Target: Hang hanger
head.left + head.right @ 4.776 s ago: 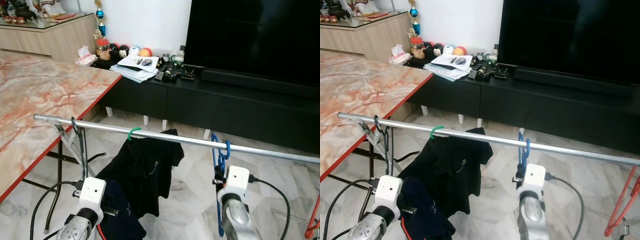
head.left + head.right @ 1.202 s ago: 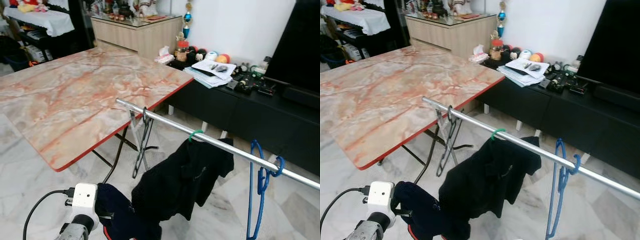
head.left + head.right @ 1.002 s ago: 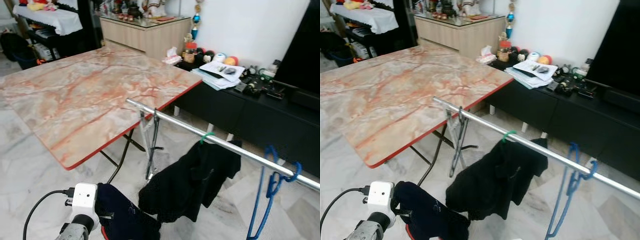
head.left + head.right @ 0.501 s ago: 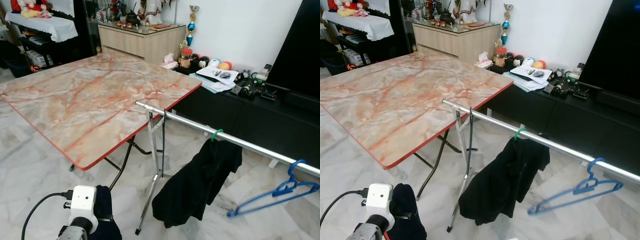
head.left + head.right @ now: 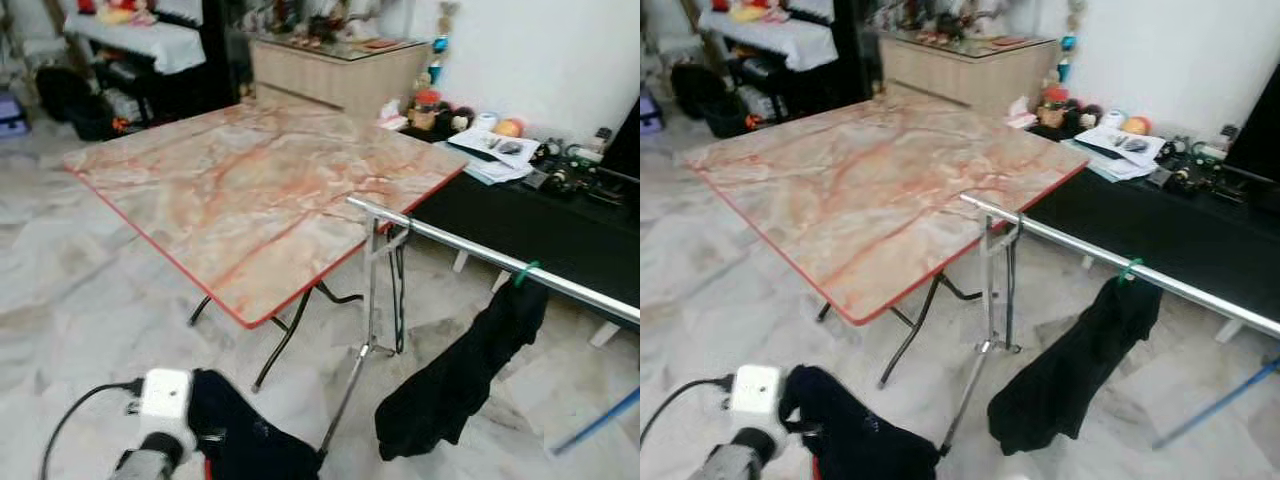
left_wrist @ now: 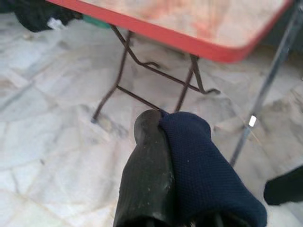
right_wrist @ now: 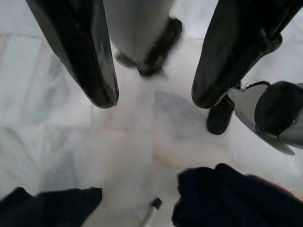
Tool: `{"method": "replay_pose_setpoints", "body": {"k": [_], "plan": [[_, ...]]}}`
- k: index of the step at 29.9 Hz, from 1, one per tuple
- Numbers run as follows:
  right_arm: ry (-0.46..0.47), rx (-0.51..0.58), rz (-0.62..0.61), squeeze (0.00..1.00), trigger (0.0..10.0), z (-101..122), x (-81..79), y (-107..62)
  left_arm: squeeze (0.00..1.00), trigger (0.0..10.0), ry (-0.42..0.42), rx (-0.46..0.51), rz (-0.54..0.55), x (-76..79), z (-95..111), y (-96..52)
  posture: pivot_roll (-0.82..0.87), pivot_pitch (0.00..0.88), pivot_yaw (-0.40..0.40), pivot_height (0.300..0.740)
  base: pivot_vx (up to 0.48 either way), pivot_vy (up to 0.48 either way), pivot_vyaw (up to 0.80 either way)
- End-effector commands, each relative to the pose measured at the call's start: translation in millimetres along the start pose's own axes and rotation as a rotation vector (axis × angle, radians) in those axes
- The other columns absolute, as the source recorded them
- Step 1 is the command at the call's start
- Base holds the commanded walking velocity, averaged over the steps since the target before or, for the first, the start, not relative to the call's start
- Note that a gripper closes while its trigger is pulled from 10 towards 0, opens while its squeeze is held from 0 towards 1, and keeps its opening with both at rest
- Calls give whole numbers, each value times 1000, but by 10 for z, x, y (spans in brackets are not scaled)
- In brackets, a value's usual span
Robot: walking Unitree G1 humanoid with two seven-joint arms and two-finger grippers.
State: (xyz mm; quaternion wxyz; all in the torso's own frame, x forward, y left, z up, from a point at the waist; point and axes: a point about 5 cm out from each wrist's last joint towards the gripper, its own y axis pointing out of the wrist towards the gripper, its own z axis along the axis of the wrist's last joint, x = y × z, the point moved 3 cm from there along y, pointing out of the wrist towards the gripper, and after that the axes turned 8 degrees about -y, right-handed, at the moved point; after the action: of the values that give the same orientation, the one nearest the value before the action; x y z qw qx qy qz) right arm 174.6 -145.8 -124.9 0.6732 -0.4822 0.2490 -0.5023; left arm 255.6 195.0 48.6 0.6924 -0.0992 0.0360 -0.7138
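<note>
A silver clothes rail (image 5: 480, 250) runs across the right of the scene. On it hang a black shirt (image 5: 450, 385) on a green hanger (image 5: 525, 270) and an empty black hanger (image 5: 399, 290) near the rail's end. A blue hanger (image 5: 598, 422) slants at the right edge, its hook out of frame. My left gripper (image 6: 165, 120) is low at the front left, shut on a navy garment (image 6: 203, 175) that wraps one finger and trails down (image 5: 250, 440). My right gripper (image 7: 154, 101) points down at the marble floor, open and holding nothing.
A marble-topped folding table (image 5: 260, 190) with a red edge stands left of the rail, its metal legs (image 5: 285, 340) beneath. The rack's slanted leg (image 5: 350, 390) reaches the floor. A black TV console (image 5: 540, 215) with clutter lines the far wall. Open marble floor lies at the left.
The camera has swung left, so the rail, shirt and blue hanger sit further right in the picture. The blue hanger, tilted up half a second ago, is now mostly past the right edge.
</note>
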Motion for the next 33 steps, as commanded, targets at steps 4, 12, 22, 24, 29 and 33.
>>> {"method": "replay_pose_setpoints", "body": {"k": [4, 12, 22, 24, 29, 33], "plan": [[15, -21, -21, 0, 10000, -95, 86, -10, 0, 10000, -5, 18, -9, 26, 59, 12, 205, 5, 0, 740, 0, 342, 0], [61, -5, -27, 0, 10000, -89, 86, -11, 0, 10000, -3, 22, -3, 3, 75, 14, 207, 7, -1, 740, 0, 341, 0], [59, -4, -26, 0, 10000, -90, 90, -12, 0, 10000, -2, 25, 6, -24, 89, 12, 210, 6, -3, 740, 0, 340, 0], [61, -3, -26, 0, 10000, -89, 91, -12, 0, 10000, -1, 27, 8, -32, 94, 13, 211, 7, -3, 740, 0, 341, 0], [64, 0, -25, 0, 10000, -87, 92, -12, 0, 10000, 1, 27, 11, -48, 104, 13, 212, 8, -3, 740, 0, 341, 0], [64, 0, -27, 0, 10000, -87, 94, -12, 0, 10000, 2, 27, 11, -50, 105, 12, 212, 8, -3, 740, 0, 339, 0]]}}
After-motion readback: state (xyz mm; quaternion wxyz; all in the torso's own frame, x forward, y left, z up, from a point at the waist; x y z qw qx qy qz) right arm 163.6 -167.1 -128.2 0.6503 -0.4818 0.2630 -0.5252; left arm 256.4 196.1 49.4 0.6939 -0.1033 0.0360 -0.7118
